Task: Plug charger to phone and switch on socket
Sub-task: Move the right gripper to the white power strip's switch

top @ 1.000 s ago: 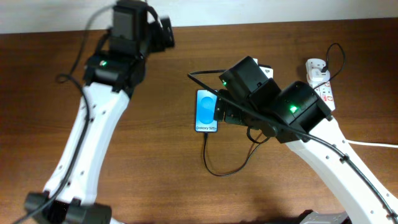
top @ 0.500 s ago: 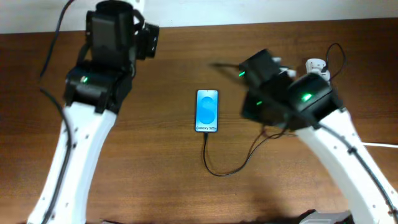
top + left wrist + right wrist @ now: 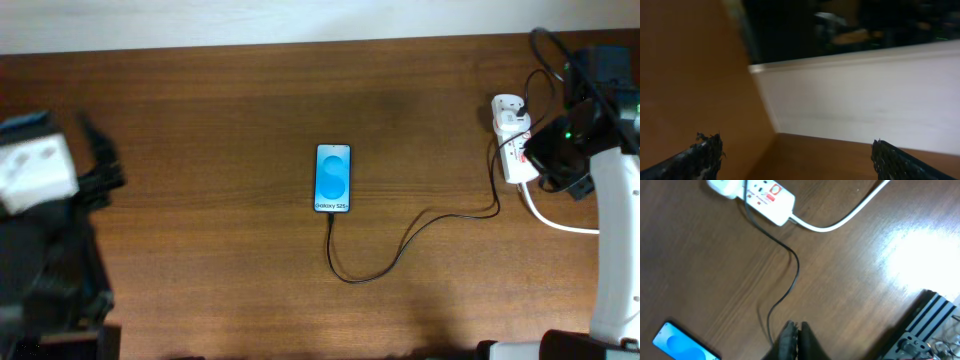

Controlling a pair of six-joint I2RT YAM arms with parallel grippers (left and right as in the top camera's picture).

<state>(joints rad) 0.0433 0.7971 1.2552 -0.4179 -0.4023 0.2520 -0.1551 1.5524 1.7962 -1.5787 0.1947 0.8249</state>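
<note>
The phone [image 3: 333,178] lies flat at the table's middle, blue screen lit, black text at its near end. The charger's thin black cable [image 3: 400,248] meets the phone's near end, loops right and runs up to the white socket [image 3: 514,148] at the far right. My right arm [image 3: 578,150] is beside the socket. In the right wrist view my right gripper [image 3: 796,327] is shut and empty above bare wood, with the socket [image 3: 767,196], the cable [image 3: 792,275] and the phone [image 3: 677,342] in sight. My left gripper [image 3: 795,147] is open and empty at the table's left edge, facing a wall.
The socket's thick white cord [image 3: 560,222] trails off to the right and shows in the right wrist view [image 3: 840,222]. My left arm [image 3: 45,240] fills the left edge of the table. A black metal stand [image 3: 927,325] sits past the table's edge.
Both arms have pulled away from the middle: the left to the left edge, the right to the socket at the right edge. The phone and its cable stay put.
</note>
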